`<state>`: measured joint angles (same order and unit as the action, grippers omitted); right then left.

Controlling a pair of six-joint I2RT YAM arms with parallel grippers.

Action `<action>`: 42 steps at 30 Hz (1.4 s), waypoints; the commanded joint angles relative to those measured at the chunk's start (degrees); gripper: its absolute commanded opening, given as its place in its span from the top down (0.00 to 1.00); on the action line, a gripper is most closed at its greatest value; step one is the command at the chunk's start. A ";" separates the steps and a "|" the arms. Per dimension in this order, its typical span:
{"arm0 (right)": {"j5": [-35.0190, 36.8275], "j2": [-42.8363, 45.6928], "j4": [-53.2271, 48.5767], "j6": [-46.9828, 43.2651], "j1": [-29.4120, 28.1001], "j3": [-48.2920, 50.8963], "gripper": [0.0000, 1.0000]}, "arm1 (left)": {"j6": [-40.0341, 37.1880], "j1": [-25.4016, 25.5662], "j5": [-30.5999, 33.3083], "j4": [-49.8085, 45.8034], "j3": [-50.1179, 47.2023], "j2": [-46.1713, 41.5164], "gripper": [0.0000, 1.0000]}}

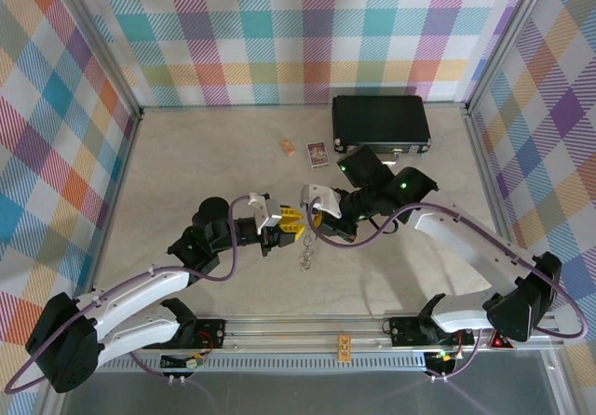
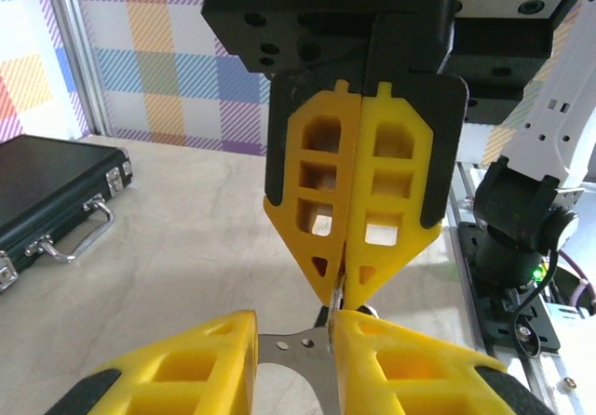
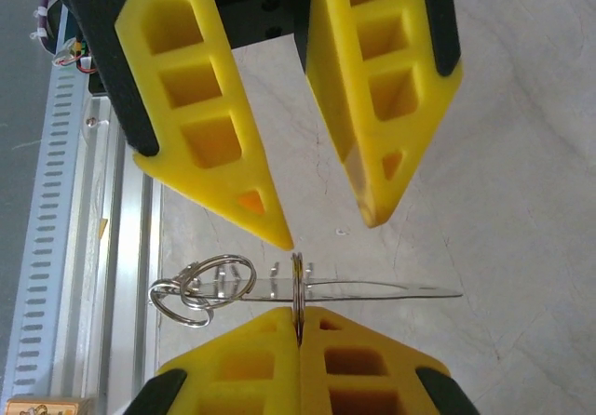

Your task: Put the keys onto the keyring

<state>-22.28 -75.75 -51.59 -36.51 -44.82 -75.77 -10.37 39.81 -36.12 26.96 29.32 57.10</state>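
There are two white-and-black robot arms, one left arm point(image 1: 130, 299) and one right arm point(image 1: 466, 247), and two purple cables point(image 1: 226, 257), one per arm. There are two grippers, one left gripper point(image 2: 293, 327) and one right gripper point(image 3: 298, 314), with four yellow plastic fingers point(image 3: 196, 89) in all, two on each. There is one flat silver metal key point(image 3: 391, 291) and one round metal split ring point(image 3: 298, 280). One cluster of smaller linked metal rings point(image 3: 200, 289) holds at least two; the exact number is unclear. There is one black hard case point(image 1: 380, 120) with metal latches. Two small cards show: one orange-brown card point(image 1: 288, 146) and one purple-and-white card point(image 1: 318, 153). There is one small wooden tag point(image 1: 344, 347).
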 commanded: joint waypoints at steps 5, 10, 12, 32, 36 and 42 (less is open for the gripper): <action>-1.24 -0.90 -0.61 -1.63 -1.12 -2.10 1.00 | -1.06 -0.50 -3.95 0.03 2.39 1.30 0.73; -1.14 -0.97 -0.27 -1.63 -1.54 -2.19 1.00 | -1.19 -0.44 -4.66 -1.09 3.24 2.17 0.75; -1.17 -0.76 -0.04 -1.55 -1.68 -2.20 1.00 | -1.71 -0.51 -4.58 -2.41 3.57 2.35 0.75; -2.08 -0.19 0.82 -1.28 -2.12 -1.54 1.00 | -2.11 -0.09 -5.98 -5.26 5.57 4.17 0.83; -2.15 -0.07 0.85 -1.19 -2.20 -1.41 1.00 | -2.42 -0.09 -6.07 -5.87 5.82 4.24 1.00; -0.92 2.04 3.47 0.09 -2.21 0.61 1.00 | -1.35 0.00 -5.99 -3.16 4.77 3.53 1.00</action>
<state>-21.17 -76.34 -51.24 -36.82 -46.22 -75.68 -12.01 39.88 -42.02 21.17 33.56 60.82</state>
